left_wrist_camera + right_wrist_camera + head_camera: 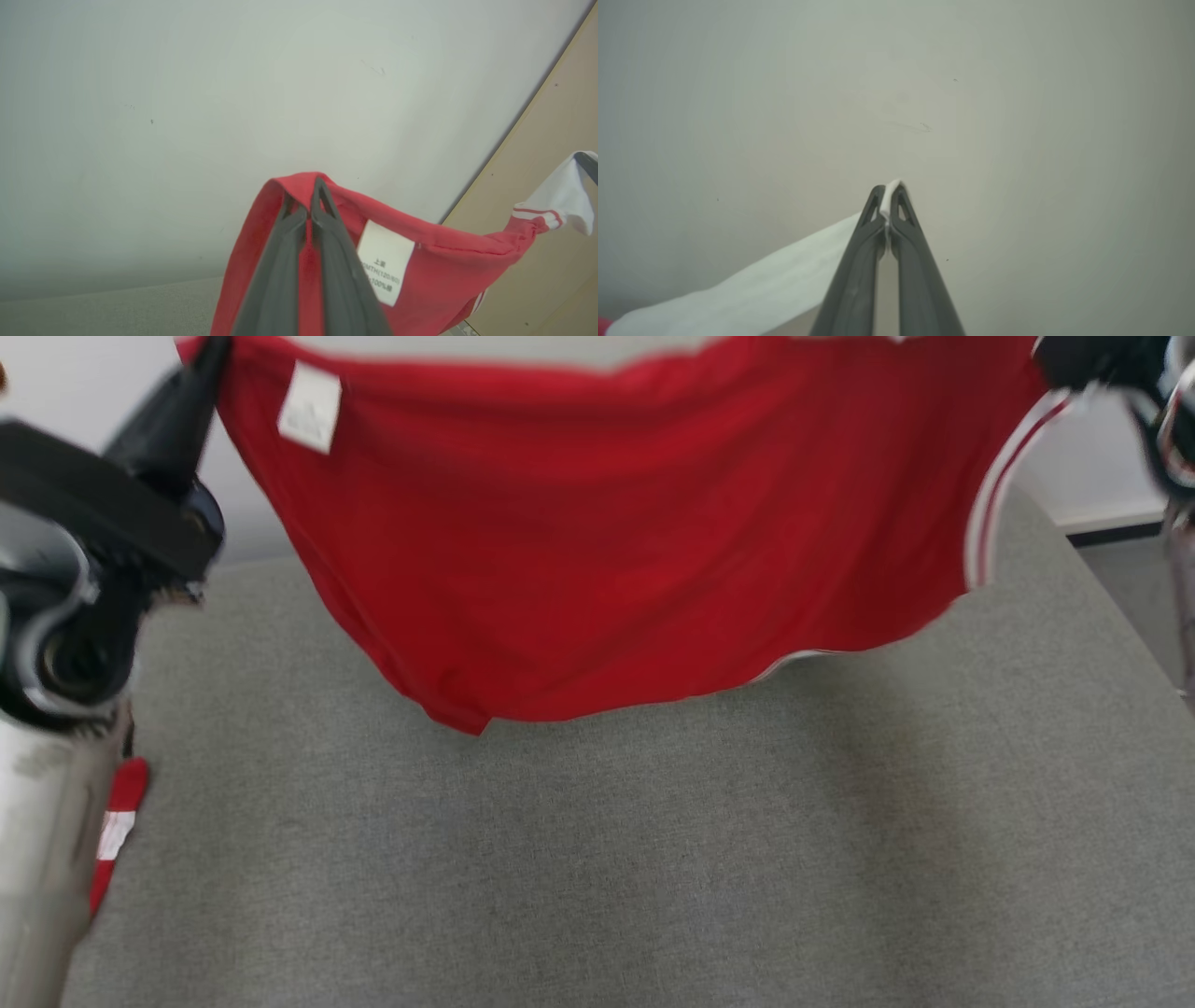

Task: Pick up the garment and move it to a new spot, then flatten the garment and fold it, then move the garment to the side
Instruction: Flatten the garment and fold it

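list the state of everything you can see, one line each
garment, held up in the air, stretched between both end effectors, sagging in the middle above the table
left end effector, shut on the garment's red edge
right end effector, shut on the garment's white trim
label, lying flat against the garment beside the left end effector
table, grey cloth top, smooth

Garment [597,551] hangs spread btwn L gripper [213,350] at upper left and R gripper [1074,364] at upper right, over the table [597,859]. Label [310,406] sits on garment just beside L gripper. Wall [187,116] stands behind.
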### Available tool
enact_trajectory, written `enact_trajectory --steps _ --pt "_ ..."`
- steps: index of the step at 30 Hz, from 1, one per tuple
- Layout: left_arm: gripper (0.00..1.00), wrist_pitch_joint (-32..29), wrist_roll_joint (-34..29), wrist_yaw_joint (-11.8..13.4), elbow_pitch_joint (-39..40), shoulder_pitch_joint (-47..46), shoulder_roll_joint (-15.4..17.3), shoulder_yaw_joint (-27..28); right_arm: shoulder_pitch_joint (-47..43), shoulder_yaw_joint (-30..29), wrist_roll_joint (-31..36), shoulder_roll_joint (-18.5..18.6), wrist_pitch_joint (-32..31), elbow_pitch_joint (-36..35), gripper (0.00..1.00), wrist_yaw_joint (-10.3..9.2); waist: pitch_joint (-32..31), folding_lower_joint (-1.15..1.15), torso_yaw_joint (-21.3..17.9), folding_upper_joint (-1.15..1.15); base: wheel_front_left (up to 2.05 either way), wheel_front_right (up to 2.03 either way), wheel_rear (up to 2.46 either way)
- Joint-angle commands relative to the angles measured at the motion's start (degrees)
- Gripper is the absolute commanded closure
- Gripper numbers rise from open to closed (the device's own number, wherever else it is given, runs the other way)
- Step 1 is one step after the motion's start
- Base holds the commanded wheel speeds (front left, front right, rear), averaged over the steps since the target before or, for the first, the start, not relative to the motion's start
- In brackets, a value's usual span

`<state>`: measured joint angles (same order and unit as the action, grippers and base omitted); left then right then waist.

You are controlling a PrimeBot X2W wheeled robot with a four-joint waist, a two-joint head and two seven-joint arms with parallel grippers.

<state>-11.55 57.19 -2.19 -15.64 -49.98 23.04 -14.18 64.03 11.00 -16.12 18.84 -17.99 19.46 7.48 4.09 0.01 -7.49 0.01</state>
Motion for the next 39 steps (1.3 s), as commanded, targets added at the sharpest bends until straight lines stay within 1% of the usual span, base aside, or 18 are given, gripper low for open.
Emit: enact_trajectory --steps 1,2,7,8,9,10,13,18,22,25,29,31,32,34,35,39 --pt "1.00 -0.3 -0.2 0.0 0.0 -1.4 0.5 0.1 1.5 0.2 0.6 0.6 0.8 0.6 1.00 0.00 1.9 -0.01 -0.4 -0.01 0.00 0.00 0.00" --pt "1.00 -1.2 0.0 0.2 -0.2 -4.2 0.3 0.1 5.1 0.4 0.6 0.8 2.4 3.5 1.00 0.00 2.9 -0.01 -0.3 -0.01 0.00 0.00 0.00" --pt "1.00 -1.7 1.6 0.7 -0.7 -8.9 -0.6 1.2 11.7 -1.4 -0.1 0.0 6.2 9.2 1.00 0.00 5.5 -0.01 0.1 -0.01 0.00 0.00 0.00" --pt "1.00 -0.6 2.0 0.8 -0.6 -9.7 -1.0 2.1 12.7 -2.4 0.3 -0.2 7.8 10.0 1.00 0.00 6.1 -0.01 0.2 -0.01 0.00 0.00 0.00" --pt "1.00 0.6 3.1 1.2 -0.7 -10.3 -2.1 3.5 13.2 -3.0 0.7 -0.4 8.9 11.0 1.00 0.00 6.5 -0.01 0.4 -0.01 0.00 0.00 0.00" --pt "1.00 0.7 3.9 1.2 -1.2 -10.3 -2.7 3.9 13.3 -3.5 0.4 -0.9 9.6 12.2 1.00 0.00 6.8 -0.01 0.6 -0.01 0.00 0.00 0.00" --pt "1.00 0.9 3.7 0.7 -2.3 -9.4 -2.3 3.7 14.4 -4.0 0.9 -1.0 12.3 14.6 1.00 0.00 7.3 -0.01 1.0 -0.01 0.00 0.00 0.00" --pt "1.00 0.2 3.9 0.2 -3.0 -8.5 -1.9 3.4 14.8 -3.4 0.3 -0.3 12.9 17.7 1.00 0.00 7.7 -0.01 1.5 -0.01 0.00 0.00 0.00" --pt "1.00 -0.2 4.5 0.8 -2.5 -8.6 -2.1 3.5 15.4 -3.0 -1.2 -0.2 11.8 18.5 1.00 0.00 9.6 -0.01 1.8 -0.01 0.00 0.00 0.00" --pt "1.00 -0.4 3.9 1.8 -1.5 -10.3 -2.3 3.3 16.8 -4.5 -3.9 -0.5 11.0 17.9 1.00 0.00 13.2 -0.01 2.0 -0.01 0.00 0.00 0.00" --pt "1.00 0.8 3.2 4.2 -1.0 -14.1 -3.3 4.1 19.4 -7.4 -6.3 -1.6 10.7 17.4 1.00 0.00 20.5 -0.01 2.1 -0.01 0.00 0.00 0.00" --pt "1.00 2.1 2.4 5.3 -2.2 -16.2 -3.6 4.5 21.2 -9.3 -6.9 -2.6 12.5 17.7 1.00 0.00 23.8 -0.01 2.0 -0.01 0.00 0.00 0.00" --pt "1.00 2.1 2.4 5.3 -2.2 -16.2 -3.6 4.5 21.2 -9.3 -6.9 -2.6 12.5 17.7 1.00 0.00 23.8 -0.01 2.0 -0.01 0.00 0.00 0.00" --pt "1.00 4.6 -0.2 5.4 -3.9 -19.3 -3.0 4.1 23.4 -12.4 -4.9 -3.0 16.8 18.2 1.00 0.00 26.6 -0.01 1.9 -0.01 0.00 0.00 0.00" --pt "1.00 6.6 -2.1 4.9 -4.6 -21.1 -2.6 3.7 24.9 -14.2 -4.1 -3.6 19.3 18.5 1.00 0.00 27.7 -0.01 1.9 -0.01 0.00 0.00 0.00" --pt "1.00 16.7 -6.8 3.3 -7.0 -28.6 -3.6 4.2 31.3 -20.0 0.5 -5.7 29.2 19.2 1.00 -0.07 31.2 -0.01 1.9 -0.01 0.00 0.00 0.00"
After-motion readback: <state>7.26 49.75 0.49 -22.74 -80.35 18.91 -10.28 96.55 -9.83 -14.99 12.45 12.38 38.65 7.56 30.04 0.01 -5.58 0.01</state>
